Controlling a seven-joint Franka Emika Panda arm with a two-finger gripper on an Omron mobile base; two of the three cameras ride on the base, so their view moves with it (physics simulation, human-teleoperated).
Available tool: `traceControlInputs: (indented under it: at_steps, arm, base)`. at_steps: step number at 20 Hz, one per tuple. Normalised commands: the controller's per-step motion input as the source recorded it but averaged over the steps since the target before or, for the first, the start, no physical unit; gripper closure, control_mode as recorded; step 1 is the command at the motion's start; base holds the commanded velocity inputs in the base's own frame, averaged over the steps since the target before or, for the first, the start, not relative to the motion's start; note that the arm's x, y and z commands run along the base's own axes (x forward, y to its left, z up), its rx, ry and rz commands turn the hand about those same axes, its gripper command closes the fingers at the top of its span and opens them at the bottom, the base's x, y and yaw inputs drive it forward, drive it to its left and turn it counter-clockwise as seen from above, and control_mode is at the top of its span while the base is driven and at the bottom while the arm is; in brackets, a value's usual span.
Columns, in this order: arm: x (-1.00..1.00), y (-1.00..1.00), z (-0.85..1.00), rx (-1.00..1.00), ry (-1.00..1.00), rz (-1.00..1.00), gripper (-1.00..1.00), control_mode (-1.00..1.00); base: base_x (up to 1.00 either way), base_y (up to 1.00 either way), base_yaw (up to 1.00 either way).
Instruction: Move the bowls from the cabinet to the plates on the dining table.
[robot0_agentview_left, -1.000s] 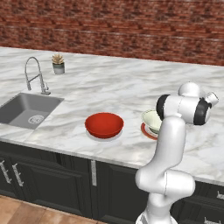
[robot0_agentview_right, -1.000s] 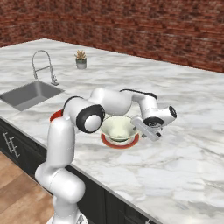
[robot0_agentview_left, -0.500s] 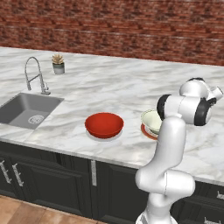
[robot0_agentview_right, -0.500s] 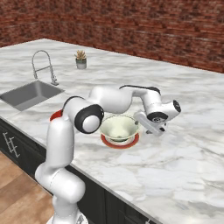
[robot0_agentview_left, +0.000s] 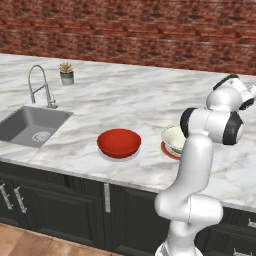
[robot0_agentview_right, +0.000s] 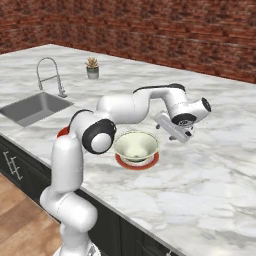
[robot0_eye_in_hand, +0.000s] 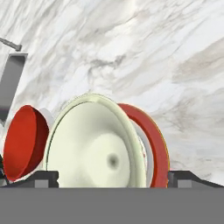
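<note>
The cream-white bowl (robot0_agentview_right: 136, 146) sits upright on the red-orange plate (robot0_agentview_right: 146, 163) on the dining table (robot0_agentview_right: 200, 190). My gripper (robot0_agentview_right: 179, 134) hangs open just right of and above the bowl's rim, touching nothing. In the hand view the cream-white bowl (robot0_eye_in_hand: 94, 144) and the red-orange plate (robot0_eye_in_hand: 155, 140) lie ahead between my spread fingertips (robot0_eye_in_hand: 46, 178), with the red bowl (robot0_eye_in_hand: 24, 140) to the left. The red bowl (robot0_agentview_left: 119, 142) rests on a pale plate (robot0_agentview_left: 105, 153) whose rim barely shows, left of the cream-white bowl (robot0_agentview_left: 174, 138). The cabinet is out of view.
A sink (robot0_agentview_left: 30, 125) with a silver faucet (robot0_agentview_left: 42, 87) is set into the marble at the left. A small potted plant (robot0_agentview_left: 66, 73) stands behind it. A brick wall (robot0_agentview_left: 125, 30) runs along the back. Black cabinet doors (robot0_agentview_left: 60, 210) lie under the top.
The jaws have spread wide, letting go of the cream-white bowl, which stays on the red-orange plate. The hand has risen slightly away from the bowl's rim.
</note>
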Motion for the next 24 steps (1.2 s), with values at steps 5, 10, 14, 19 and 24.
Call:
traceControlInputs:
  at_steps: [5,10,14,19,24]
  arm:
    - [-0.05,0.01,0.62,0.00,-0.01,-0.01,-1.00,-1.00]
    - [-0.22,0.14,0.45,-0.07,-0.03,-0.01,-1.00,-1.00]
    - [-0.41,0.19,0.26,-0.12,-0.08,-0.02,-1.00,-1.00]
    - [-0.48,0.11,0.08,-0.13,-0.12,0.00,-1.00,-1.00]
    - [-0.49,0.12,0.02,-0.14,-0.13,0.00,-1.00,-1.00]
  base:
    - [0.00,0.00,0.00]
    - [0.00,0.00,0.00]
    - [0.00,0.00,0.00]
    - [0.00,0.00,0.00]
    - [0.00,0.00,0.00]
